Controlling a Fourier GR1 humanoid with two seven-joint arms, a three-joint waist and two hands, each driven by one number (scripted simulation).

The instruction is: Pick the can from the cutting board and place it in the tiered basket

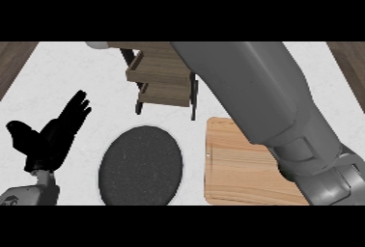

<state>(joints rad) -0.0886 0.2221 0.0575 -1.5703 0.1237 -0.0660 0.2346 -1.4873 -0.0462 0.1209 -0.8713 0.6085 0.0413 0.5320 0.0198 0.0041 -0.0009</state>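
The black left hand [49, 135] rests open at the left edge, fingers up and to the right, touching nothing. The grey right forearm [271, 111] stretches over the light wooden cutting board [235, 169] toward the wooden tiered basket [160, 79] (hand hidden, can't tell its grip). No can visible from here. A dark round plate [140, 166] sits beside the board.

We see the tiered basket [162, 79] at the counter's far side. Nearer than it lie a dark round plate [140, 165] and, right of that, the cutting board [239, 166]. Our right forearm [264, 96] crosses above the basket. Our left hand [53, 135] rests open, left of the plate.
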